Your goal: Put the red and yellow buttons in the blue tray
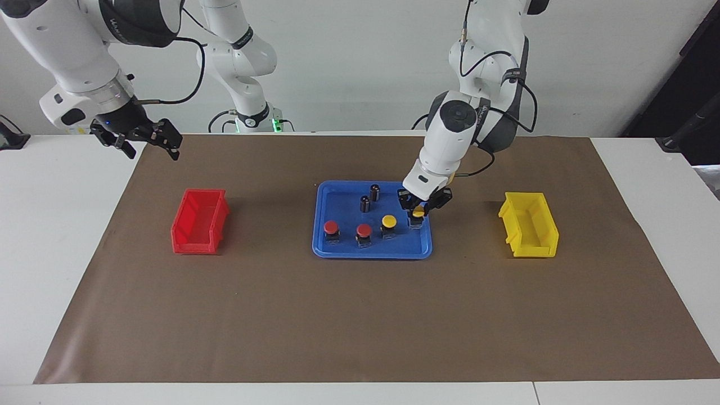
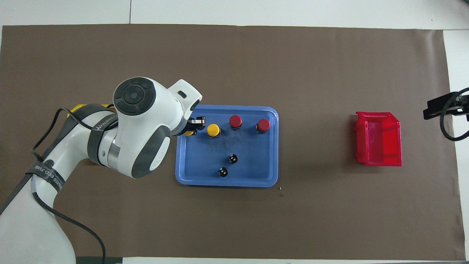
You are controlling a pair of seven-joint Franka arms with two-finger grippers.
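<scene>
The blue tray [image 1: 337, 250] [image 2: 269, 176] lies in the middle of the brown mat. Two red buttons [image 1: 331, 228] [image 1: 364, 230] [image 2: 235, 121] [image 2: 263, 124] and a yellow button [image 1: 388, 221] [image 2: 213, 129] stand in a row in it. A second yellow button [image 1: 418, 212] [image 2: 188, 133] is held just above the tray's end toward the left arm, partly hidden from above. My left gripper [image 1: 419, 208] [image 2: 194, 126] is low over this button, fingers closed on its cap. My right gripper [image 1: 138, 139] [image 2: 445, 106] is open and empty, raised over the mat's edge and waiting.
Two dark capless cylinders [image 1: 374, 191] [image 1: 365, 203] [image 2: 233, 158] [image 2: 223, 171] stand in the tray, nearer to the robots than the buttons. A red bin [image 1: 199, 222] [image 2: 379, 139] sits toward the right arm's end, a yellow bin [image 1: 529, 225] toward the left arm's end.
</scene>
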